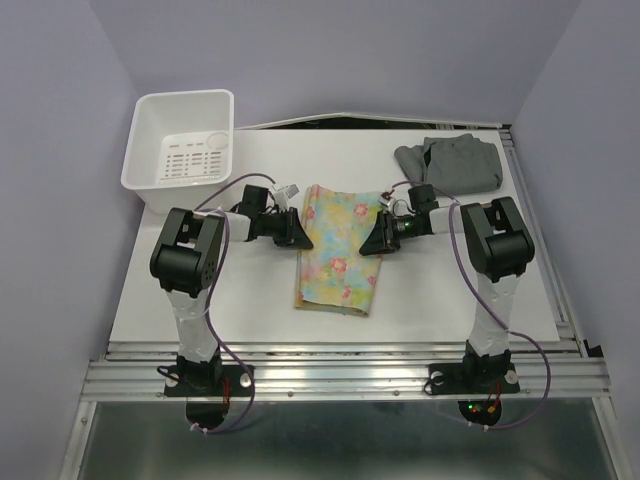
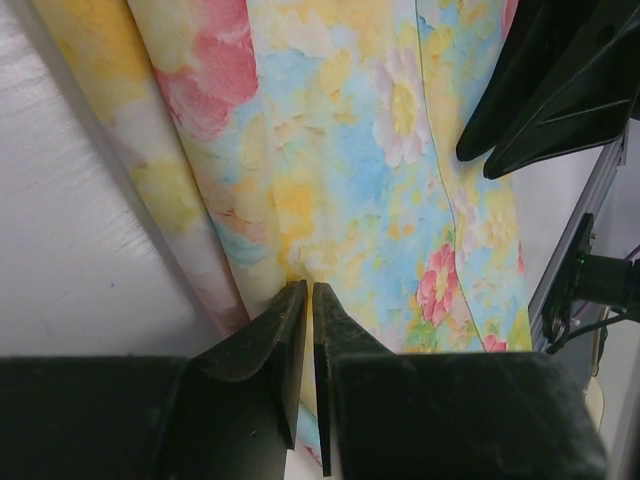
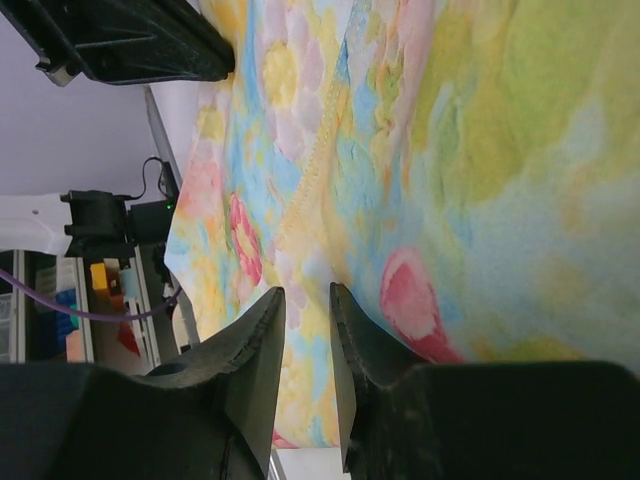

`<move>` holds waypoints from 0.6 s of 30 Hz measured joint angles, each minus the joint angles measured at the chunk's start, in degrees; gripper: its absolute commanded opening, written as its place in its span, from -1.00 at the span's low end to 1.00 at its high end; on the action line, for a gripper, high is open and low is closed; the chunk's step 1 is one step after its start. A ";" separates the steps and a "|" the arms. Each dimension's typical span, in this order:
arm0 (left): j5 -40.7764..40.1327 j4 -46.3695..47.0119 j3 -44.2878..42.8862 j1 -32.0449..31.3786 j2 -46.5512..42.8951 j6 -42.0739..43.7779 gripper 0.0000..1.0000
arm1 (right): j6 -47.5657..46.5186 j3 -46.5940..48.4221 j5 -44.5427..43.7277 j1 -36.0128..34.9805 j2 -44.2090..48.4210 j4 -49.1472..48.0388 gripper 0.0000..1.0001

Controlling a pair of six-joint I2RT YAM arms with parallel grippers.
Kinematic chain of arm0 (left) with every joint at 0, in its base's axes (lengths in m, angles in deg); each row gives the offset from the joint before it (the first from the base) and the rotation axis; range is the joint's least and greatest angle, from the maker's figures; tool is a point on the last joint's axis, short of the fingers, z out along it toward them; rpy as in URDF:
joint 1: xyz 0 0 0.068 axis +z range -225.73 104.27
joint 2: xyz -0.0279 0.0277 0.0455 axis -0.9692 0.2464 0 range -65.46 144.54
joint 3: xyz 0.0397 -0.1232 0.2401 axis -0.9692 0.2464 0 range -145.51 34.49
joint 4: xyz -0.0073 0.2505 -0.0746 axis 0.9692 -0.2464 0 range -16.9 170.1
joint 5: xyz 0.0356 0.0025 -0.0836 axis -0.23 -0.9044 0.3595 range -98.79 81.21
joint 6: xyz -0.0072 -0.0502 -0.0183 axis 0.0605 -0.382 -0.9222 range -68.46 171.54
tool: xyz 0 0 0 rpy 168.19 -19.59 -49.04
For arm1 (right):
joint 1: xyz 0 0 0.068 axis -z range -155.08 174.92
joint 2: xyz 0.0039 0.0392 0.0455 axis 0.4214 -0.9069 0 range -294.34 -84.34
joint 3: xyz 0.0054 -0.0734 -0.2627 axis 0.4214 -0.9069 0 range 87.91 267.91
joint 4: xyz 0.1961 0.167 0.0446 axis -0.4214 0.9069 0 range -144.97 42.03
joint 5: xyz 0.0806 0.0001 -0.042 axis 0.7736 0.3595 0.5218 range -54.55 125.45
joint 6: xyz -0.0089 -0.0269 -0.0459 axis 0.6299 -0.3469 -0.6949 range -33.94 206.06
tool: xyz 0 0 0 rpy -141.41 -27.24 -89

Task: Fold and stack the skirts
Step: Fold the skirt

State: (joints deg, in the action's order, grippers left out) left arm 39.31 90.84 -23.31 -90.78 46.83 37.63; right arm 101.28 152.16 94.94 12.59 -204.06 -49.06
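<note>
The flowered skirt (image 1: 338,250) lies flat in the middle of the table (image 1: 250,300). It seems thin, light and limp, best taken by its side edges. The left gripper (image 2: 308,290) pinches one edge; whether the right gripper (image 3: 305,295) holds cloth is unclear. The grey skirt (image 1: 450,163) lies crumpled far right. The table looks smooth, and the walls (image 1: 60,200) are lilac.

The white desk (image 1: 200,300) carries a floral skirt (image 1: 338,262) spread flat near its middle. A grey skirt (image 1: 450,162) lies bunched at the far right corner, and a white plastic bin (image 1: 145,140) sits at the far left corner.
</note>
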 measured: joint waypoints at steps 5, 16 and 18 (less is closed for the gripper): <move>0.48 0.09 -0.02 0.04 0.02 -0.09 -0.40 | -0.24 0.04 -0.13 0.00 0.04 0.15 -0.39; -3.98 -11.80 1.62 -0.98 -23.06 17.97 0.63 | -3.67 6.12 -3.54 -0.11 3.37 9.57 -0.28; -5.55 -13.90 1.62 -1.09 -28.30 22.03 0.66 | -3.65 6.95 -3.58 -0.17 4.44 10.10 -0.27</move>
State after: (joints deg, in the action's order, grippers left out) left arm 33.75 76.94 -21.70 -91.87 18.53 59.66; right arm 97.63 159.11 91.35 12.41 -199.62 -38.96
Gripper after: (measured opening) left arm 0.791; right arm 0.354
